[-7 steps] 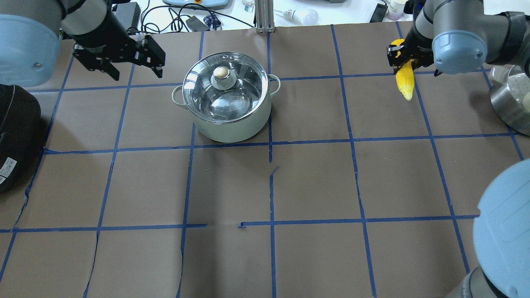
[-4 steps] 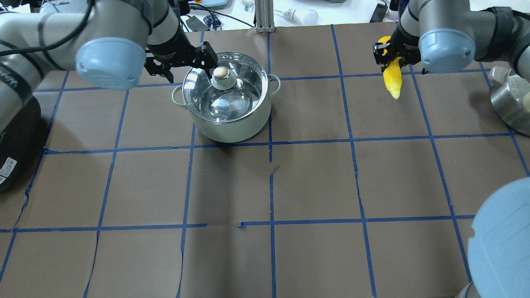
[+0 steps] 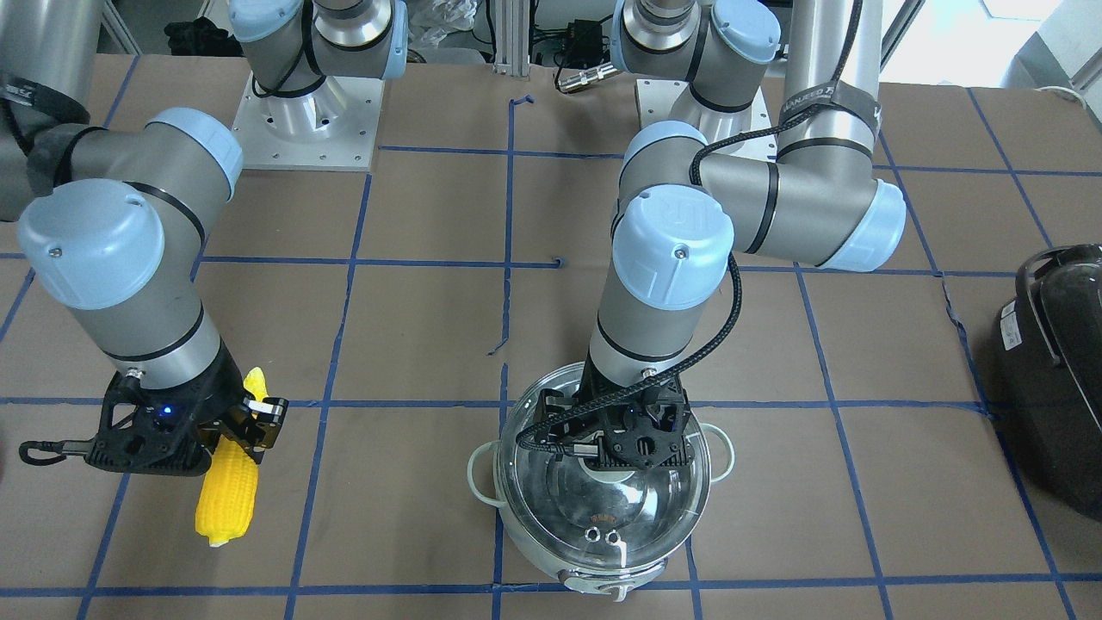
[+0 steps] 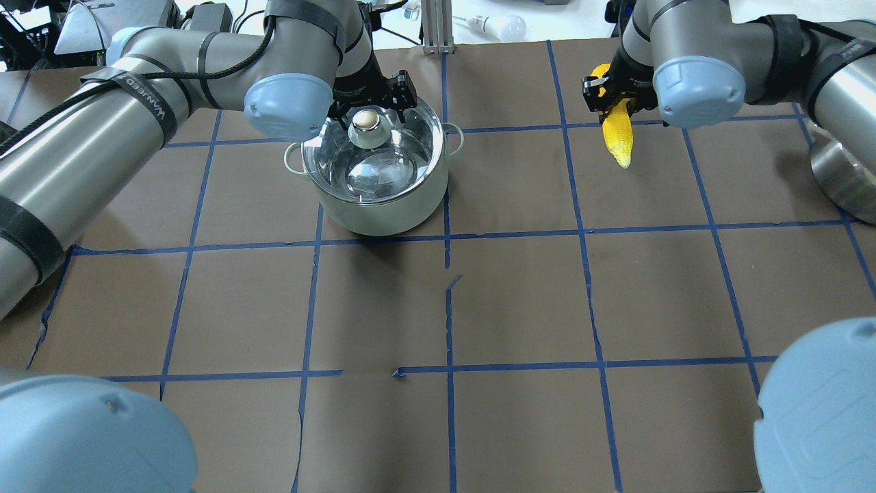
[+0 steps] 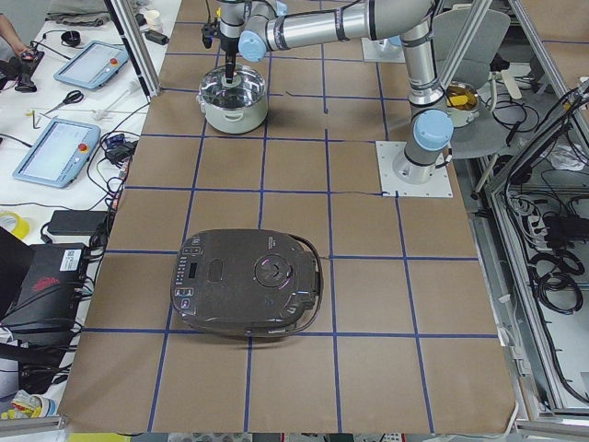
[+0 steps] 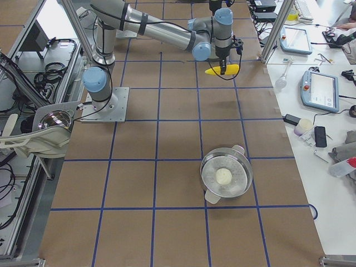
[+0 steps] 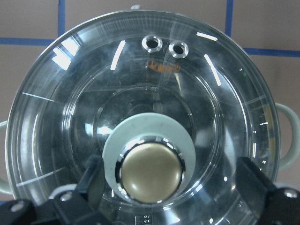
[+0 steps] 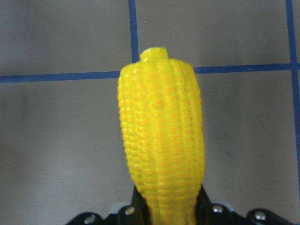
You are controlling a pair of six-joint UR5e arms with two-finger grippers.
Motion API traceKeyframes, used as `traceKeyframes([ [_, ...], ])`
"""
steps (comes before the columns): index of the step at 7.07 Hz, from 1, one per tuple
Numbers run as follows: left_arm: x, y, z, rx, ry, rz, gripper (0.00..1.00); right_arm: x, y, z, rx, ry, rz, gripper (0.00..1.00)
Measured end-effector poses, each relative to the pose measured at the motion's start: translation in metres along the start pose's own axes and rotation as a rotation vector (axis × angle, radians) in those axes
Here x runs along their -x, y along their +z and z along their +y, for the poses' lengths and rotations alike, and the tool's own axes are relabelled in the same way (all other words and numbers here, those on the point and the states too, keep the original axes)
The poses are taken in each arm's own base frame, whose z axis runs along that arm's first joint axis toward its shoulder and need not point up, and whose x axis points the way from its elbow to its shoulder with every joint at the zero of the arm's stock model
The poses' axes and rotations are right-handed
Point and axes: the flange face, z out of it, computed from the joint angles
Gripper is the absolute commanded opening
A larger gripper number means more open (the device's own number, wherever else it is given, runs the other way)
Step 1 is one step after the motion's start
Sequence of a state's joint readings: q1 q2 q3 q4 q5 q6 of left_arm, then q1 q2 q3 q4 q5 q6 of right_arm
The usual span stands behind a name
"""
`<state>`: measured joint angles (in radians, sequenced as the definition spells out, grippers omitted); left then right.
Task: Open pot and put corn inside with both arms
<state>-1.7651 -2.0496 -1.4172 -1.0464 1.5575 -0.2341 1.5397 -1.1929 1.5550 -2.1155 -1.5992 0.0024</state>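
The mint-green pot (image 4: 383,209) stands at the far middle of the table with its glass lid (image 4: 383,164) on. My left gripper (image 4: 371,108) is open and sits low over the lid, one finger (image 7: 93,176) on each side of the brass knob (image 7: 151,172), with a gap to each. The front view shows the same, with the left gripper (image 3: 616,448) above the pot (image 3: 594,579). My right gripper (image 4: 611,92) is shut on the middle of the yellow corn (image 4: 619,133), held above the table far to the pot's right, tip pointing down and forward (image 8: 161,136).
A black glossy appliance (image 5: 248,281) sits at the table's left end and also shows in the front view (image 3: 1059,362). A steel steamer pot (image 6: 225,177) stands at the right end. Cables and devices lie beyond the far edge.
My left gripper has moved right, from left of the pot to over the lid knob. My right gripper has carried the corn leftward, toward the pot.
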Motion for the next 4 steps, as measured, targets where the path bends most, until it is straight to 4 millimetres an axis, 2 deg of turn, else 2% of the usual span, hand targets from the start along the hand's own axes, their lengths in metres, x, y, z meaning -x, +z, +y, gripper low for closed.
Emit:
traceKeyframes([
  [1, 0.0000, 0.0034, 0.0000, 0.001, 0.010, -0.002, 0.44, 0.0033, 0.0003, 0.0005, -0.001, -0.005, 0.000, 0.00],
  [4, 0.0003, 0.0014, 0.0004, -0.003, 0.021, -0.003, 0.27, 0.0060, 0.0029, 0.0019, 0.004, -0.008, -0.006, 0.00],
])
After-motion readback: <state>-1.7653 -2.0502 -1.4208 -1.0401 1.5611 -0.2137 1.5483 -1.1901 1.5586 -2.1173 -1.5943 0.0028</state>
